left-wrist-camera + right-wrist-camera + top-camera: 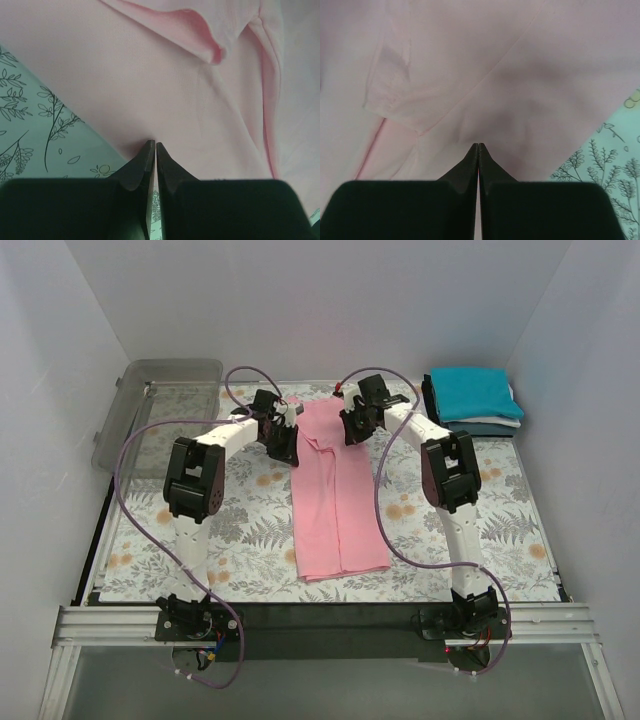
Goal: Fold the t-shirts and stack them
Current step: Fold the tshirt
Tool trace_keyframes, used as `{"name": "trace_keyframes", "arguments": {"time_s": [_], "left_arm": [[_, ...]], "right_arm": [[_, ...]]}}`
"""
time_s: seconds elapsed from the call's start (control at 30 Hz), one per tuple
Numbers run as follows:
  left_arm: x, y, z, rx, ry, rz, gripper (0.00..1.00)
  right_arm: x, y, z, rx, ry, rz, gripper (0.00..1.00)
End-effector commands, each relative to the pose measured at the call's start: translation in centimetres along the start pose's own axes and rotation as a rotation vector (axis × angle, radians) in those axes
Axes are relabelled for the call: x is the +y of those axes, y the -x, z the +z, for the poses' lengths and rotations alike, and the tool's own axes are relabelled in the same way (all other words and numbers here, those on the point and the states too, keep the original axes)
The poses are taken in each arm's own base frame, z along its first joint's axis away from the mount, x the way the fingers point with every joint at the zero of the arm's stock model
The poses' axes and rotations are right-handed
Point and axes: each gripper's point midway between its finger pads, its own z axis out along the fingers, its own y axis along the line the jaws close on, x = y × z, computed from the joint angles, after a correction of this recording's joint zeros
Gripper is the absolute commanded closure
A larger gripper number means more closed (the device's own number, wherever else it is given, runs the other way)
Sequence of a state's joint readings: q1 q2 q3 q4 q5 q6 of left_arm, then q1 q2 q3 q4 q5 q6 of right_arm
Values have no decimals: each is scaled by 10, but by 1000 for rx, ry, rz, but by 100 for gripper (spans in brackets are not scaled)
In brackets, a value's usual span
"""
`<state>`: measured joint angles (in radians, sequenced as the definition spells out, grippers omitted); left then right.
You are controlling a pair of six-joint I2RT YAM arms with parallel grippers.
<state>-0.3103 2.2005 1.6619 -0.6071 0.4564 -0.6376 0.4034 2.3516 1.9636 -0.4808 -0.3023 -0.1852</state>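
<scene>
A pink t-shirt (335, 510) lies as a long narrow strip down the middle of the floral table cloth (240, 530), sleeves folded in. My left gripper (285, 448) is shut on its left edge near the far end; in the left wrist view the closed tips (156, 145) pinch the pink t-shirt (200, 100) right at its border. My right gripper (352, 425) is shut on the far right part, where the tips (478, 146) press into puckered pink t-shirt (510, 75). A stack of folded t-shirts (475, 400), teal on top, sits at the back right.
A clear plastic bin (160, 410) leans at the back left corner. White walls close in the table on three sides. Purple cables loop over both arms. The arm bases sit on the metal rail (320, 625) at the near edge.
</scene>
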Motion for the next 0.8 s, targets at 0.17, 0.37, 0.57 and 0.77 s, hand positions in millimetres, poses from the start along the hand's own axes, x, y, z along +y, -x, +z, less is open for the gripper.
{"name": "trace_keyframes", "arguments": {"time_s": [0.17,0.37,0.57,0.77], "left_arm": [[33,40,3,-99,60,-101,98],[45,48,12,-104,61,-101,98],[50,50,17,-113,65,-99,98],[62,65,15,-145,92,-91,98]], "right_arm": [[-18,7,8,-24,-37,51,99],[-34,9,24,-27,-78,53,99],[-50,17,32,-56,-109,26,99],[-48,28,29,-82,-99,20,99]]}}
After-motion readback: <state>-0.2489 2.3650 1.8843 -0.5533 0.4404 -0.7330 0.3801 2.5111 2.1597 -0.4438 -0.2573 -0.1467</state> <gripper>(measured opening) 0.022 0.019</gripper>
